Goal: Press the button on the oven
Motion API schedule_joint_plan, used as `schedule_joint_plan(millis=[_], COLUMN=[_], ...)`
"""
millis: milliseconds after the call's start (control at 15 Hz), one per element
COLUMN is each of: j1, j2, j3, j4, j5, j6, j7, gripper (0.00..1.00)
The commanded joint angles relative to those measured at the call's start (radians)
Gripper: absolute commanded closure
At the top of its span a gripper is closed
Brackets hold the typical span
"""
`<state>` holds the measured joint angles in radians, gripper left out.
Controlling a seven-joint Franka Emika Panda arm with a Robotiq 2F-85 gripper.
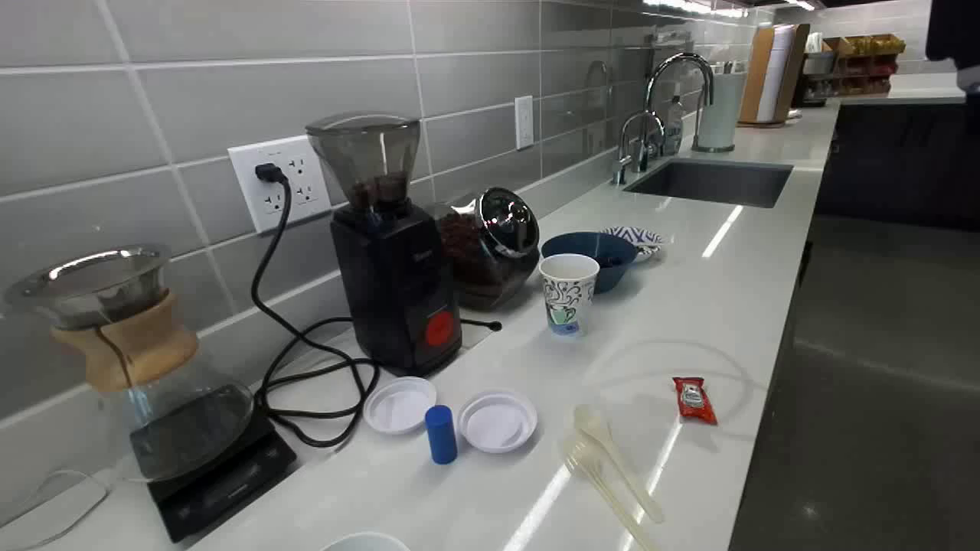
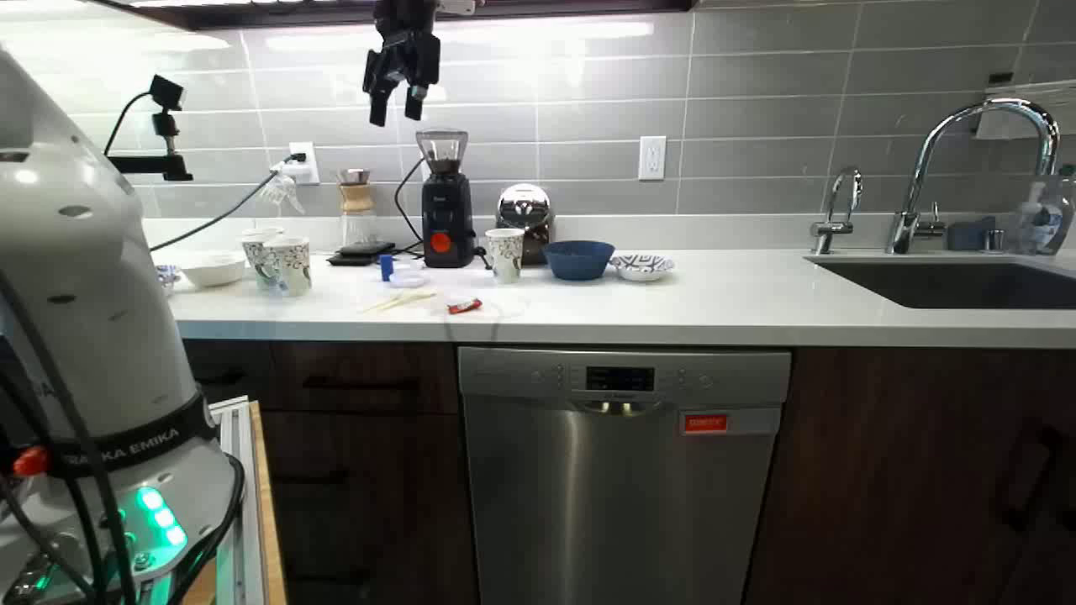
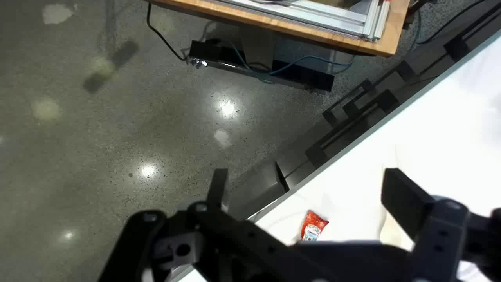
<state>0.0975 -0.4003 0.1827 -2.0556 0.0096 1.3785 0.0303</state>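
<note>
No plain oven shows. A stainless steel front-panel appliance (image 2: 605, 504) that looks like a dishwasher is built in under the counter. It has a dark display (image 2: 619, 378) and small buttons (image 2: 683, 377) on its top strip. My gripper (image 2: 396, 118) hangs high above the counter, left of and well above the appliance, with fingers pointing down. It is open and empty; its fingers stand wide apart in the wrist view (image 3: 305, 172), over the counter edge. The coffee grinder (image 2: 447, 214) has a round red-orange knob (image 1: 439, 328) low on its front and stands against the wall.
The white counter (image 2: 731, 294) holds a paper cup (image 1: 568, 295), blue bowl (image 1: 605, 256), red ketchup packet (image 1: 695, 399), plastic cutlery (image 1: 612, 467), white lids (image 1: 498, 421), a blue cylinder (image 1: 441, 435) and a glass coffee maker (image 1: 184, 413). A cabinet (image 2: 538, 10) hangs overhead. The sink (image 2: 967, 281) is at the right.
</note>
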Motion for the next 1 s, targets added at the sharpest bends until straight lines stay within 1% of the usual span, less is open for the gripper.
schedule_joint_plan(millis=[0,333,400,667,933], j1=[0.014,0.014,0.021,-0.001,-0.037], j2=[0.002,0.002,0.016,0.046,0.115], j3=[-0.011,-0.011,-0.045,-0.138,-0.252], j4=[0.002,0.002,0.004,-0.035,-0.074], j5=[-0.003,-0.003,0.071,0.196,0.31], j6=[-0.002,-0.001,-0.002,0.052,0.097], j7=[0.005,0.005,-0.051,-0.191,-0.354], gripper=[0.0,0.0,0.0,0.0,0.0])
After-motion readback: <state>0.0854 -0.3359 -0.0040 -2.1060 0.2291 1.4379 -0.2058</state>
